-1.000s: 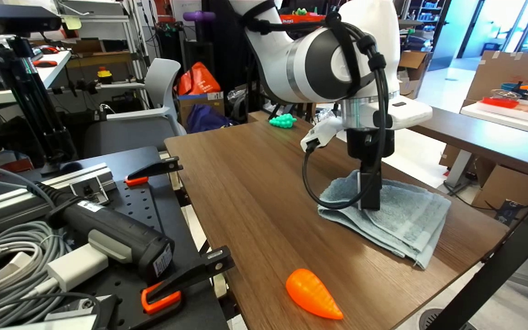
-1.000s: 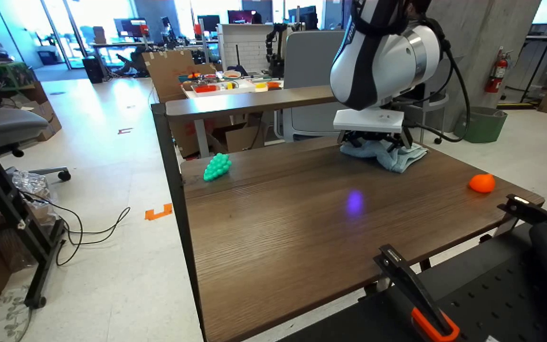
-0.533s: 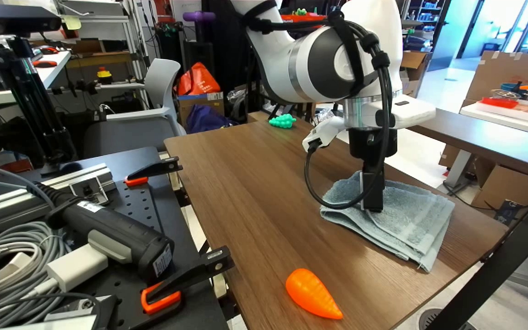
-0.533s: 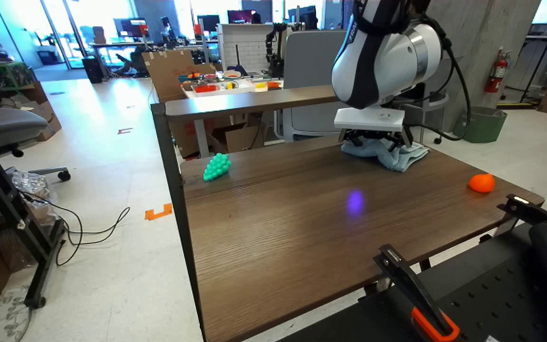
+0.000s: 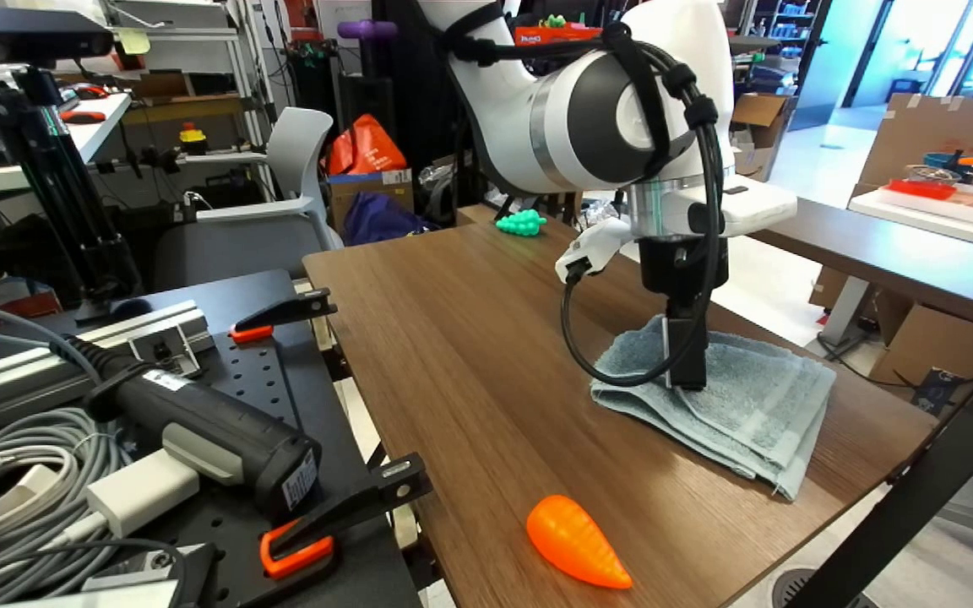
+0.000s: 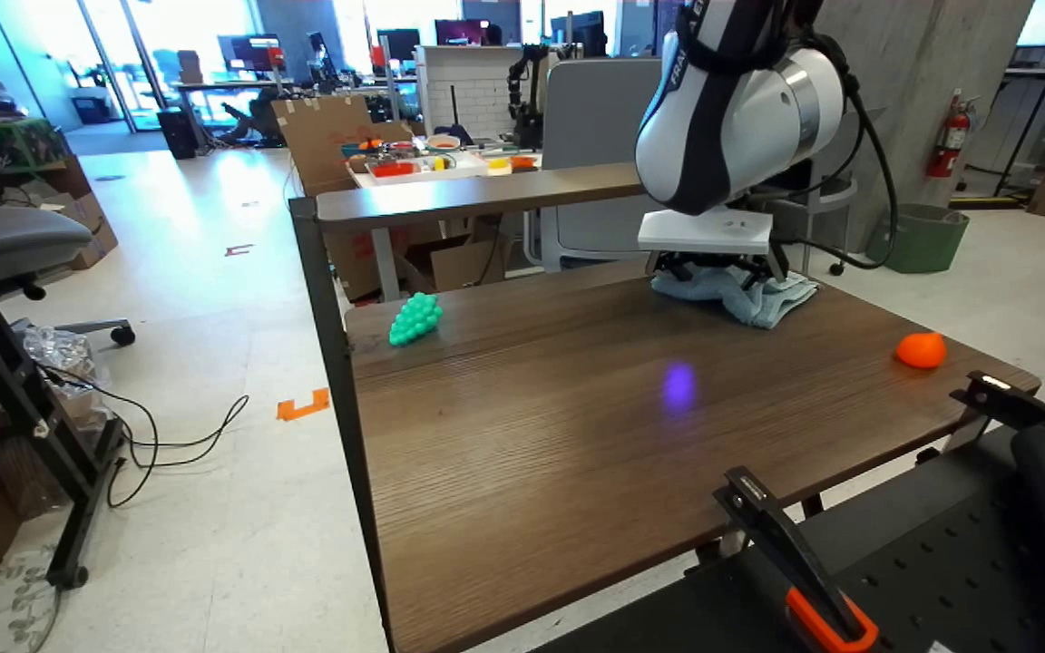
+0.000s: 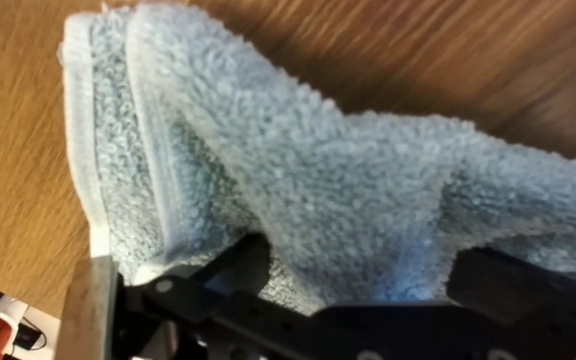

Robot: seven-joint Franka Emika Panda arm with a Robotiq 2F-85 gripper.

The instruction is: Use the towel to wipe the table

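The terry towel lies under the Robotiq gripper, bunched between parted fingers; whether pinched, I cannot tell.

Robot arm, white and black, with gripper fitted.
The arm is bent, the gripper directed downward; fingers are seen apart in the wrist view, clamping not determinable.

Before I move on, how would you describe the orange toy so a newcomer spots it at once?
Start at the brown wood-grain table, then the folded blue-grey towel. In an exterior view, the orange toy lies below and left of the towel, not touching it. Its rounded body tapers to a point, unlike the bumpy green toy.
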